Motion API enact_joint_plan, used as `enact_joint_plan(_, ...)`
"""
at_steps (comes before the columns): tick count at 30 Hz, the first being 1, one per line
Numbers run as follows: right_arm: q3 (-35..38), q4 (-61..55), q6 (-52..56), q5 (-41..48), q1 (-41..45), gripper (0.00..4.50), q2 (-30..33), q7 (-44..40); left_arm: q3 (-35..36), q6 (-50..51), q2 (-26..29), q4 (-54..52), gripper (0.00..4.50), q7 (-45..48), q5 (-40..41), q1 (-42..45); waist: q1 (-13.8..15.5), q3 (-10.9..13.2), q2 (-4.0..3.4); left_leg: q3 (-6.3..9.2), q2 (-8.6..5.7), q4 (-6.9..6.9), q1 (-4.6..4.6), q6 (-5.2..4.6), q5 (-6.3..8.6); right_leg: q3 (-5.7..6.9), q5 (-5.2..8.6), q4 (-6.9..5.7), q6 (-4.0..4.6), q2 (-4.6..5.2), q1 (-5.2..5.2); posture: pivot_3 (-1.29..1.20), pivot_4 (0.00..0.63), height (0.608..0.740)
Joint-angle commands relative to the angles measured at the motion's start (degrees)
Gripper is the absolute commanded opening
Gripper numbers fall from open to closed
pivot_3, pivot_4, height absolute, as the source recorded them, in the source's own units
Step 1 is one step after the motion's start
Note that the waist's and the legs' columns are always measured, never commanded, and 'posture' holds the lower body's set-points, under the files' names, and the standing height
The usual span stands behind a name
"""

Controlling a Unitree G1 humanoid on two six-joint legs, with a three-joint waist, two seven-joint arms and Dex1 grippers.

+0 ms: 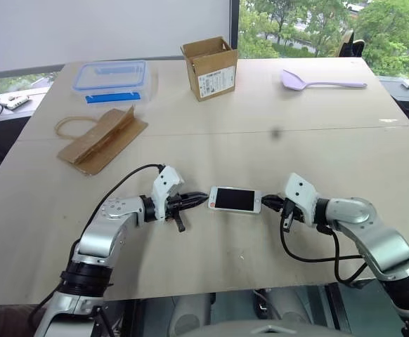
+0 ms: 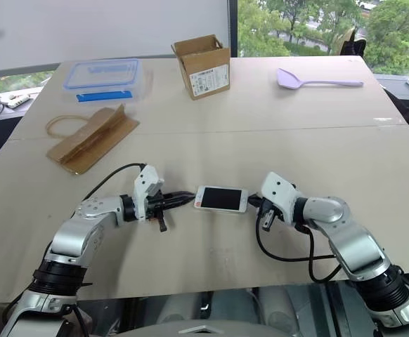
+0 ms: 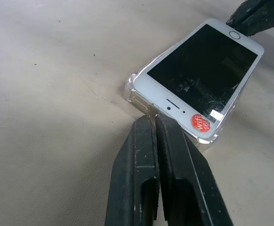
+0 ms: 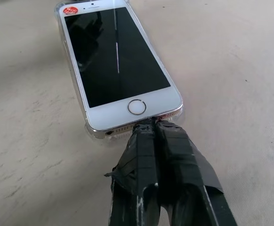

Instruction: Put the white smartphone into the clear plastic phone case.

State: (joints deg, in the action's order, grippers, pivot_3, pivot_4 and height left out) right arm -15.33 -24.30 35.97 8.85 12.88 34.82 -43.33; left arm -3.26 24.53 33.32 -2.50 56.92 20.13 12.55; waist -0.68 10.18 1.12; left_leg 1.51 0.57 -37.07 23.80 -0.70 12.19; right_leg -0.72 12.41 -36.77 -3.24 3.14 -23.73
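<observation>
- Left hand (image 1: 196, 201) is pinched closed, empty, tips at the white smartphone (image 1: 235, 199)'s top end
- right hand (image 1: 270, 204), same, nudges the home-button end
- clear plastic phone case (image 3: 133, 92) looks slick and thin; push the edges, not the glass

Pale wooden table (image 1: 211, 144), white wall behind, window with green trees, daylight

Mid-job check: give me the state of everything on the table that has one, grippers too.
white smartphone: flat, screen up, lying in the case
clear plastic phone case: around the phone, rim showing at its corners
left gripper: shut, at the phone's earpiece end
right gripper: shut, at its home-button end
cardboard box: open-topped, upright
food box: lidded
</observation>
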Motion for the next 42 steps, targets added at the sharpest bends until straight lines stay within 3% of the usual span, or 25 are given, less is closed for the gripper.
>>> enact_joint_plan(1,-2.26,-0.71,-1.96,-0.28,1.93,0.0,-1.31,-0.88,-1.25,-0.38,-1.05,-0.89,0.15,0.03,0.1,0.47,-0.01,0.0,0.0,0.0,0.0,0.0,-0.01,0.0,0.0,0.0,0.0,0.0,0.0,0.0,0.0,0.0,0.15,0.74)
enact_joint_plan(8,-4.59,1.56,-3.27,-1.9,3.08,0.0,-3.22,-1.52,-0.43,0.6,-0.53,-1.8,0.15,0.3,0.49,0.62,-0.18,-0.01,0.01,0.01,0.02,-0.01,-0.07,0.0,0.0,0.0,0.0,-0.04,0.0,-0.03,0.02,0.0,0.15,0.74)
enact_joint_plan(15,2.15,0.14,-2.08,0.04,0.15,0.0,-1.04,-1.16,3.62,3.05,0.26,-4.95,0.15,3.84,7.08,0.58,-0.11,-0.02,0.01,0.01,0.04,-0.01,-0.04,0.0,0.0,0.01,0.0,-0.05,0.0,-0.04,0.01,0.0,0.15,0.74)
enact_joint_plan(18,4.64,-1.04,-1.9,1.75,-1.09,0.0,-0.12,-1.64,2.19,3.94,-0.87,-6.21,0.15,3.9,8.13,0.88,0.18,-0.01,0.01,0.03,0.02,-0.01,0.02,0.0,0.0,0.01,-0.01,-0.03,0.01,0.03,0.01,0.0,0.15,0.74)
enact_joint_plan(22,5.51,-2.49,-1.05,4.67,-0.98,0.0,-1.06,-1.89,-2.67,0.64,-3.08,-2.75,0.15,1.03,2.34,2.38,0.09,-0.01,0.01,-0.02,-0.06,-0.02,0.0,0.0,0.0,-0.03,-0.01,-0.01,-0.01,0.06,0.03,0.0,0.15,0.74)
enact_joint_plan(30,0.0,-0.78,0.48,4.28,2.37,0.0,-4.27,-1.13,-5.23,-0.7,-4.06,0.18,0.15,-0.06,-1.35,3.83,-0.17,-0.01,0.01,0.02,0.0,0.0,-0.04,0.0,0.0,-0.02,0.0,-0.04,0.0,-0.07,0.02,0.0,0.15,0.74)
enact_joint_plan(42,-9.56,8.62,8.81,0.44,4.96,0.0,-1.44,-3.23,-4.23,1.61,-3.77,-3.45,0.15,-2.17,-0.52,2.42,0.0,-0.32,0.1,0.04,-0.01,-0.03,-0.12,0.0,0.0,0.0,0.0,-0.04,-0.01,-0.03,0.08,0.0,0.15,0.74)
